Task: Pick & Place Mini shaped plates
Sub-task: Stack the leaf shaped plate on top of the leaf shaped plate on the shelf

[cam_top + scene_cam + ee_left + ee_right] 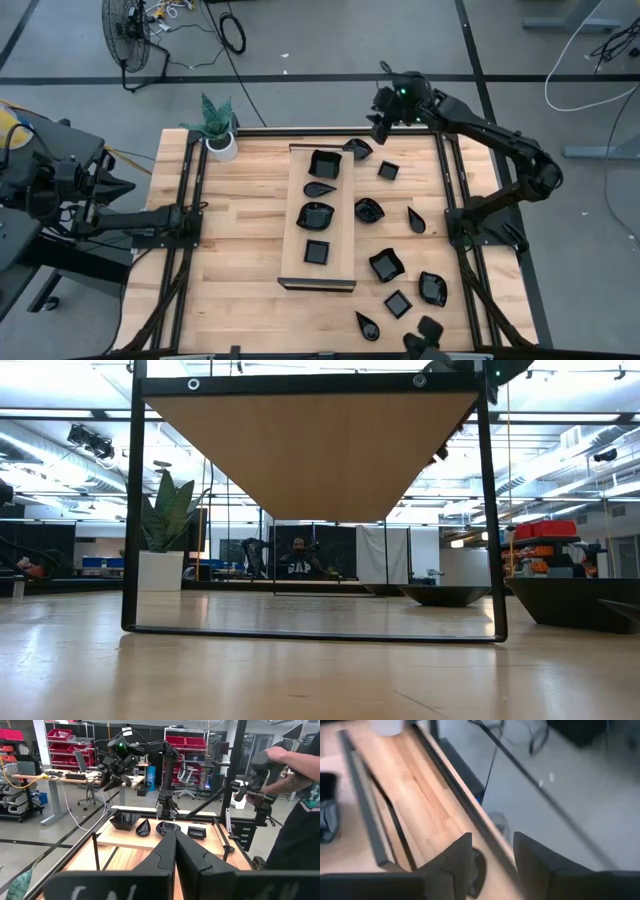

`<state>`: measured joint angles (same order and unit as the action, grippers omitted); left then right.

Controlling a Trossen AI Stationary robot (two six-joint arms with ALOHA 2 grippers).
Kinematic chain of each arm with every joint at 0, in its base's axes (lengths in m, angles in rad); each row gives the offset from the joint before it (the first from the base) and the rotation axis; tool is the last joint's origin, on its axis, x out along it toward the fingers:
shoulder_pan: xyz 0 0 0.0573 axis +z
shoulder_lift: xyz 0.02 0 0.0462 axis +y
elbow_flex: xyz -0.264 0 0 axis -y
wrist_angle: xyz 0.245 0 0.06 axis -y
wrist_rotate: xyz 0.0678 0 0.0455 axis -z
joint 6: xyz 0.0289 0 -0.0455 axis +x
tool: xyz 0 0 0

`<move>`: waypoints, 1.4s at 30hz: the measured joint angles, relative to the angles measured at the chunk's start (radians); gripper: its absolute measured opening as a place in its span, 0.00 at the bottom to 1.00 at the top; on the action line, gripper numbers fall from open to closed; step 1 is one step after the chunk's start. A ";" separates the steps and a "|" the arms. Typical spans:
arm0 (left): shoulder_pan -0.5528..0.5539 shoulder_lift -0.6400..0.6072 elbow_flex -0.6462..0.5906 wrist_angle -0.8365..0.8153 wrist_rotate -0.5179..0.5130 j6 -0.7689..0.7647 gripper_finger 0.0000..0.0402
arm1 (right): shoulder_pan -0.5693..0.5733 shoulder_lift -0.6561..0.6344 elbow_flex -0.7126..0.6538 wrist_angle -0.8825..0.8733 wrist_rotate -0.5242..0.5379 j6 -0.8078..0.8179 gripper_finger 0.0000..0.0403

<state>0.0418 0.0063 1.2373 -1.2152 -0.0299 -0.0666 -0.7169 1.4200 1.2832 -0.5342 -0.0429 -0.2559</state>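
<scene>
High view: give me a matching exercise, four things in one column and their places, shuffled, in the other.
Things:
1. potted plant
2. wooden board
3. right gripper
4. left gripper

Places:
A. at the table's edge on the left arm's side
B. mid-table, carrying four mini shaped plates
C. table corner, top left in the picture
D. over the table's top edge in the picture

Pairs: 1-C, 2-B, 3-D, 4-A
</scene>
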 joint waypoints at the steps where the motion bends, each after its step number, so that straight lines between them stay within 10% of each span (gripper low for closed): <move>1: 0.000 0.000 0.000 0.000 0.000 0.000 0.04 | -0.008 0.000 -0.011 -0.001 0.000 0.059 0.37; 15: 0.000 0.000 0.000 0.000 0.000 0.000 0.03 | -0.103 0.001 -0.166 -0.004 -0.034 0.486 0.37; 42: 0.000 0.000 0.000 0.000 0.000 0.000 0.03 | -0.179 0.282 -0.179 0.049 -0.185 0.371 0.37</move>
<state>0.0418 0.0063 1.2373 -1.2152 -0.0296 -0.0666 -0.8955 1.7022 1.1046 -0.4855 -0.2276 0.1153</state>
